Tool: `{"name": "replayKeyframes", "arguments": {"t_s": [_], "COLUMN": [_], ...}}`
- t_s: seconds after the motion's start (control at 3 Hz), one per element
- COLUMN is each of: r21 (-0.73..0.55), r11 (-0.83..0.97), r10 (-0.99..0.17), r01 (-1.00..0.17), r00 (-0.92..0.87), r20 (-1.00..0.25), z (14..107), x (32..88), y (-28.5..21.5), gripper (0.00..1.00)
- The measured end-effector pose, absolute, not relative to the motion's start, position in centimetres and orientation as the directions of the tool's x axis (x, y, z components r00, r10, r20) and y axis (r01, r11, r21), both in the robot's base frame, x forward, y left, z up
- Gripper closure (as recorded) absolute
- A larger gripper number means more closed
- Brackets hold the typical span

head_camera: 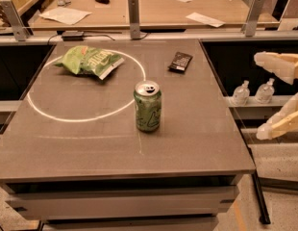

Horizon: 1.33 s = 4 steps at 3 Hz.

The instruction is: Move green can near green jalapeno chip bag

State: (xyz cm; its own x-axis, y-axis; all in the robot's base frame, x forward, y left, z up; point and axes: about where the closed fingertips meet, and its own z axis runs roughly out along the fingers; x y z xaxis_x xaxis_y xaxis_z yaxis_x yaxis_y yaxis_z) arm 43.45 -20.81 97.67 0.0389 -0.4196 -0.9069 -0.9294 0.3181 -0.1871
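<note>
The gripper (258,96) hangs beside the table (197,143) at its right, fingers spread wide and empty. The green can (148,106) stands upright mid-table, silver top up. Farther back left, the green jalapeno chip bag (89,61) lies flat, its length running left to right.
</note>
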Motion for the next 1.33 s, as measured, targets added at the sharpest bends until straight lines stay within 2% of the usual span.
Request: {"name": "replayKeyframes", "arguments": {"t_s": [0.67, 1.33], "r21": [-0.097, -0.055], "r11": [0.318, 0.285], "r10": [-0.350, -0.288], "r01": [-0.943, -0.957], "r00": [-0.022, -0.031], "r20": [-0.936, -0.957], "z": [95.3, 91.5], "x": [42.5, 44.4], "y": [-15.2, -10.5], "gripper": [0.00, 0.00]}}
